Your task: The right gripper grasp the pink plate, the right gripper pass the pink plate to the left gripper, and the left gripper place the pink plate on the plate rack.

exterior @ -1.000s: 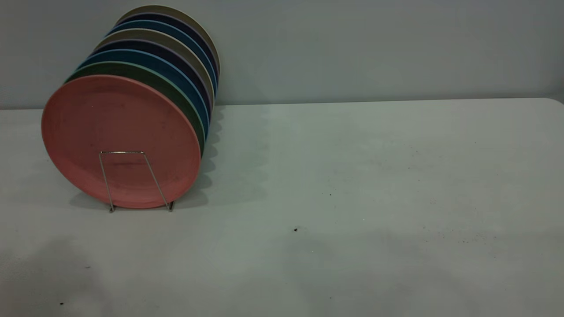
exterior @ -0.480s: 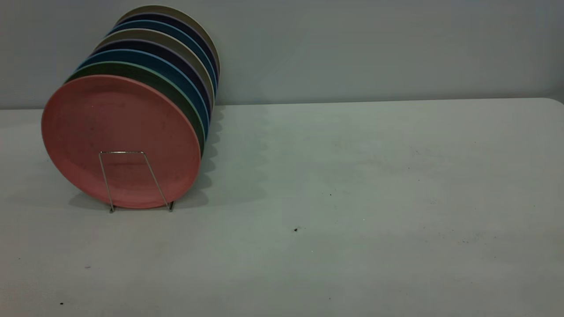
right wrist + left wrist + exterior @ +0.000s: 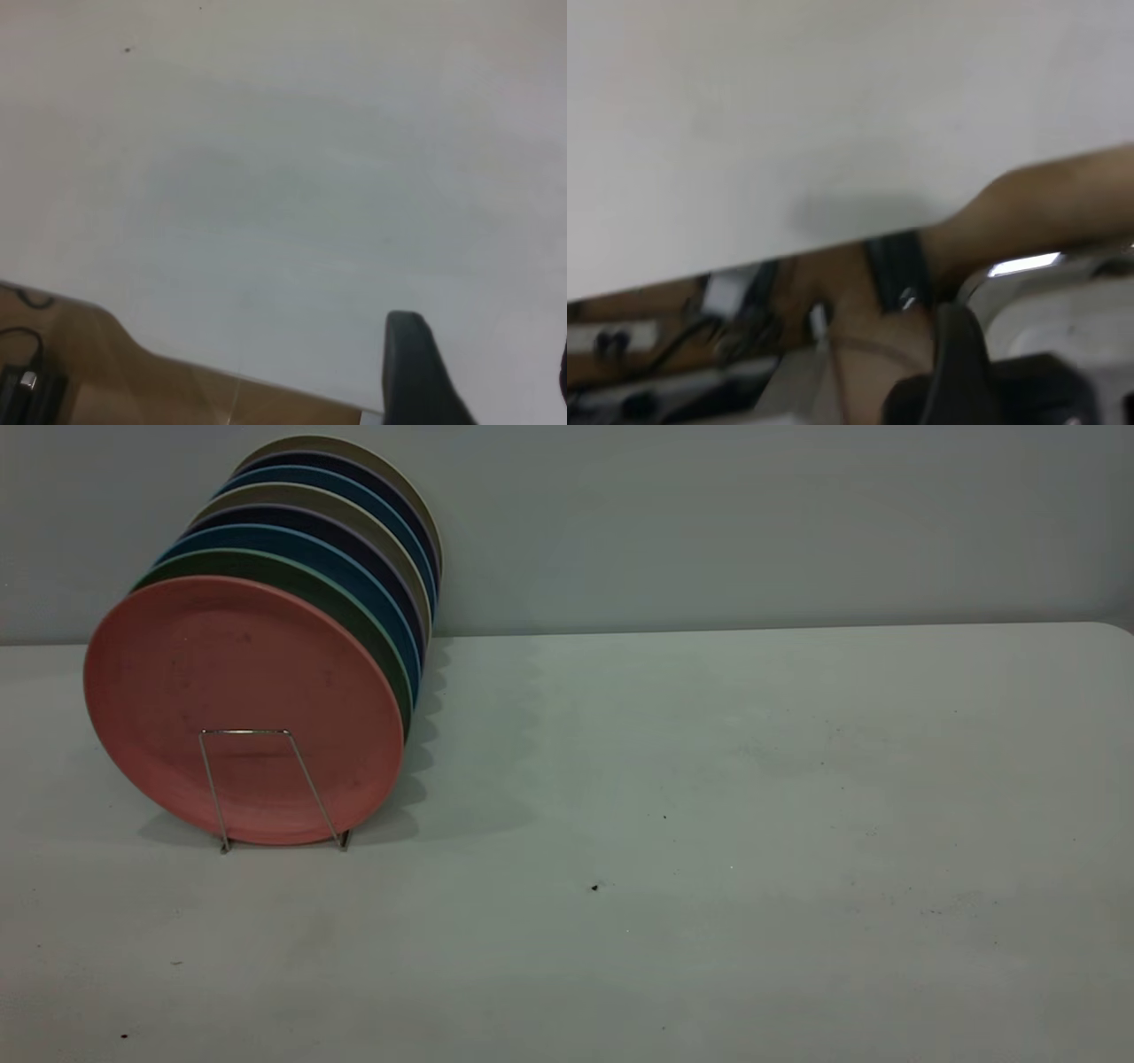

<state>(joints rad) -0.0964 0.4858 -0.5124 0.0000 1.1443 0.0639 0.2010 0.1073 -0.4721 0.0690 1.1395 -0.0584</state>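
The only obstruction on the table (image 3: 709, 797) is the row of upright plates (image 3: 354, 540) at the exterior view's left, the pink plate (image 3: 239, 700) foremost, with a loop of the plate rack (image 3: 257, 779) across its lower face. The surface to their right and front lies open. Beneath the right gripper (image 3: 425, 372) the tabletop is bare; under the left gripper (image 3: 983, 372) lie the table's edge and cables (image 3: 726, 328).

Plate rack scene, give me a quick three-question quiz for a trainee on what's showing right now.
1. True or false: the pink plate stands at the front of the plate rack.
2. Which plate is directly behind the pink one? A) green B) blue C) beige
3. Fill in: in the exterior view, the number of grippers visible is ____.

Key: 1 true. 2 A, the green plate. 3 zero; only a finger of the right gripper shows in its wrist view.
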